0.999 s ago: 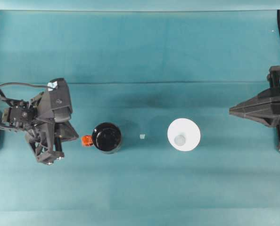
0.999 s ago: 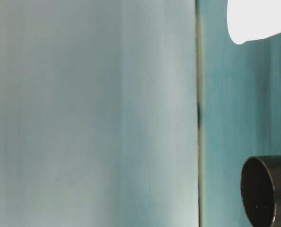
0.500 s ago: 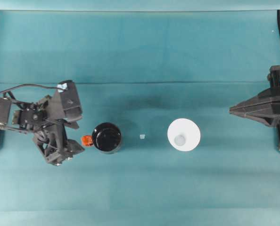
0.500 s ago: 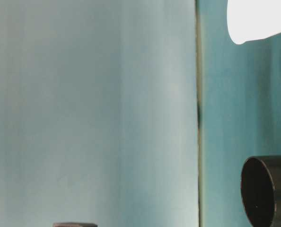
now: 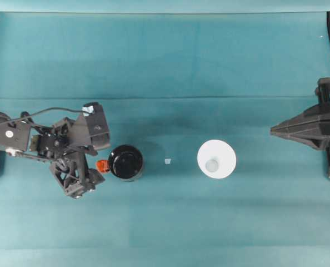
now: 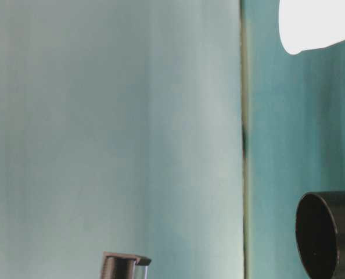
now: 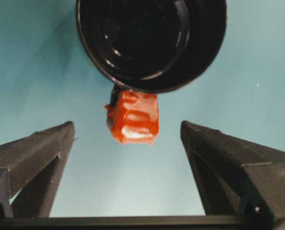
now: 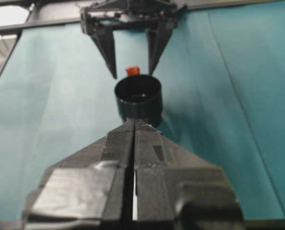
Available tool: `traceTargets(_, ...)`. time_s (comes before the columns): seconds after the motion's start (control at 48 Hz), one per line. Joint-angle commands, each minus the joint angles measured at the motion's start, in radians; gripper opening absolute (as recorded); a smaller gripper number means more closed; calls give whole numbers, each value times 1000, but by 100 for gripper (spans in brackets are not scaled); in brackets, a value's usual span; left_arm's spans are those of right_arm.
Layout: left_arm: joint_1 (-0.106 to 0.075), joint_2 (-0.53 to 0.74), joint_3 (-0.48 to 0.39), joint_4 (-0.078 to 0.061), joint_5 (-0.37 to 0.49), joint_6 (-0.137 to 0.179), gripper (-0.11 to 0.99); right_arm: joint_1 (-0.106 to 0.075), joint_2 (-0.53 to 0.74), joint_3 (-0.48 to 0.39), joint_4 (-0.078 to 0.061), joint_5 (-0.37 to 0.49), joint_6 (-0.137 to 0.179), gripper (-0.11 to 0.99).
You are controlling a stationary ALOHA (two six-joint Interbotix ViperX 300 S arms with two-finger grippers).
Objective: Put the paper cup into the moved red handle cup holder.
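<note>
Left gripper (image 7: 128, 132), jaws spread, flanks the red handle cup holder (image 5: 125, 162) to grip its handle; right gripper (image 5: 273, 130) jaws clenched.

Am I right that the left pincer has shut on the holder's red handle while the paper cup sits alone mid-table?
Not quite: the left pincer is open, jaws either side of the red handle without touching, per the left wrist view. The paper cup does sit alone.

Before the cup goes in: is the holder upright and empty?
Upright and empty. The holder shows its open mouth with a bare glossy bottom, and the cup stands apart on the table.
</note>
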Motion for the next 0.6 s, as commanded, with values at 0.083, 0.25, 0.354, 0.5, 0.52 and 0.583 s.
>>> traceTargets(0.083,-3,21,-14,2,-38,11,99,-2,5,-17,2,-3,8,-10)
traceTargets(0.25,-3,41,-21,2,-44,60,99,-2,5,-17,2,-3,8,-10)
traceTargets(0.354,-3,41,-23,2,-41,77,99,-2,5,-17,2,-3,8,-10)
traceTargets(0.5,-3,41,-23,2,-40,80,99,-2,5,-17,2,-3,8,-10)
traceTargets(0.52,-3,41,-23,2,-40,80,99,-2,5,-17,2,-3,8,-10)
traceTargets(0.583,-3,41,-23,0,-40,81,99,-2,5,-17,0,-3,8,-10)
